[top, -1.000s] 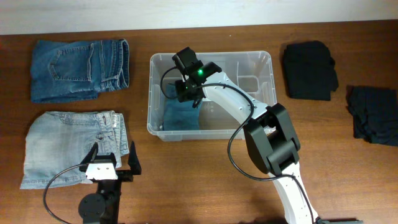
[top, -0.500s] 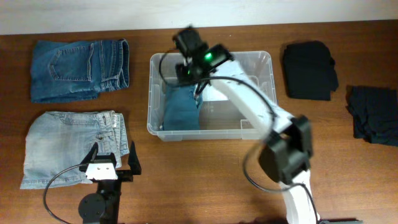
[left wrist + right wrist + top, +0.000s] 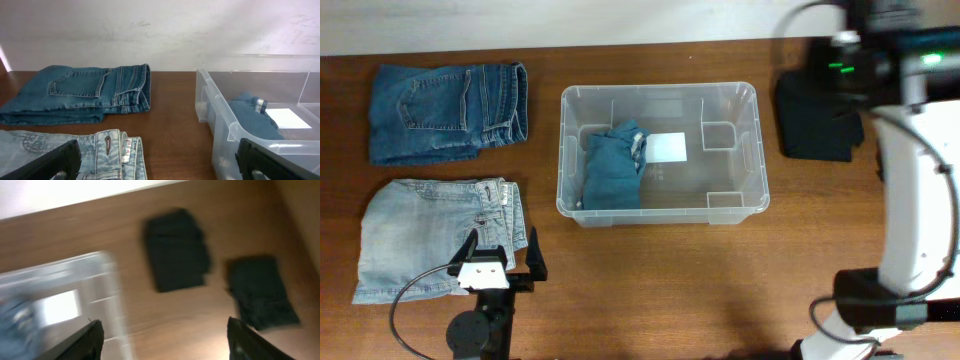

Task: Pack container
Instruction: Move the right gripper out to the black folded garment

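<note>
The container [image 3: 660,89] is a clear plastic bin at the table's middle, with a white label [image 3: 667,147] on its bottom. A folded blue denim garment [image 3: 612,168] lies in its left part, untouched by either gripper. My right gripper [image 3: 165,341] is open and empty, high over the wood between the container [image 3: 102,280] and the black clothes; its view is blurred. My left gripper [image 3: 500,262] stands wide open and empty at the front left, by the light jeans' edge. Its wrist view shows the container [image 3: 220,112] to the right.
Folded dark blue jeans [image 3: 448,110] lie at the back left and light blue jeans [image 3: 435,235] at the front left. Two black garments lie right of the bin, one [image 3: 818,112] near it and one [image 3: 920,182] by the table's right edge.
My right gripper has opened, left the blue garment in the container, and swung up and away to the right above the black clothes. The left arm has not moved.
</note>
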You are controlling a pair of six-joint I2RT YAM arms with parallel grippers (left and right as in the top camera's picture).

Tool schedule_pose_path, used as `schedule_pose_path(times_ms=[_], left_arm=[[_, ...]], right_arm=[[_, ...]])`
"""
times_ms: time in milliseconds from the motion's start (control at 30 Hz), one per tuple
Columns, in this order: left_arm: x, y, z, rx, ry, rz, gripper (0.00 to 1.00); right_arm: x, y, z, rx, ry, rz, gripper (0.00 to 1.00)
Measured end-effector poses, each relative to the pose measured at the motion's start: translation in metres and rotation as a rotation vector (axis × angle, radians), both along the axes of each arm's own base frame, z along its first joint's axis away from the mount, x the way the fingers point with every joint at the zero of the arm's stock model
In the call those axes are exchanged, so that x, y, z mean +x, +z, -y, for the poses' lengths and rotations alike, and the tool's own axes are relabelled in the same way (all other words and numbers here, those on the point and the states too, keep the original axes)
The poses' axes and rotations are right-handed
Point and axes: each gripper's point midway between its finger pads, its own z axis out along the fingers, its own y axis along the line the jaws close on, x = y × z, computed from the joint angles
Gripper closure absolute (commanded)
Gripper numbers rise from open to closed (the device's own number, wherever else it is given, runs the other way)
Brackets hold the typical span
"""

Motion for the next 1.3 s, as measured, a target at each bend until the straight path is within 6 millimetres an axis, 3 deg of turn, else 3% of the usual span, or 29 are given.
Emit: schedule_pose_path(times_ms=[67,133,233,367,567,633,667,700,733,800,867,1067,1300], left_arm=[[0.0,0.0,0.0,0.0,0.0,0.0,0.01],[0.0,0.0,0.0,0.0,0.0,0.0,0.01],[0.0,0.0,0.0,0.0,0.0,0.0,0.01],[0.0,0.0,0.0,0.0,0.0,0.0,0.01],[0.0,0.0,0.0,0.0,0.0,0.0,0.01],[0.0,0.0,0.0,0.0,0.0,0.0,0.01],[0.0,0.0,0.0,0.0,0.0,0.0,0.01],[0.0,0.0,0.0,0.0,0.0,0.0,0.01],[0.0,0.0,0.0,0.0,0.0,0.0,0.01],[0.0,0.0,0.0,0.0,0.0,0.0,0.01],[0.0,0.0,0.0,0.0,0.0,0.0,0.01],[0.0,0.0,0.0,0.0,0.0,0.0,0.0],[0.0,0.0,0.0,0.0,0.0,0.0,0.01]], right_arm=[[-0.003,-0.006,0.044,0.022,-0.106,-0.007,0.05],[-0.004,-0.013,0.076,0.057,-0.168,-0.012,0.04],[0.006,-0.029,0.101,0.154,-0.152,-0.013,0.0],[0.039,-0.076,0.103,0.253,0.011,-0.072,0.0],[0.086,-0.164,0.094,0.299,0.177,-0.189,0.01],[0.102,-0.196,0.081,0.292,0.242,-0.222,0.06],[0.107,-0.202,0.078,0.289,0.256,-0.225,0.15],[0.115,-0.21,0.072,0.28,0.281,-0.222,0.32],[0.122,-0.216,0.067,0.272,0.299,-0.217,0.56],[0.134,-0.229,0.059,0.262,0.328,-0.21,0.8],[0.141,-0.242,0.055,0.262,0.332,-0.214,0.96],[0.147,-0.266,0.074,0.223,0.245,-0.236,0.96],[0.134,-0.307,0.075,0.25,0.222,-0.34,0.96]])
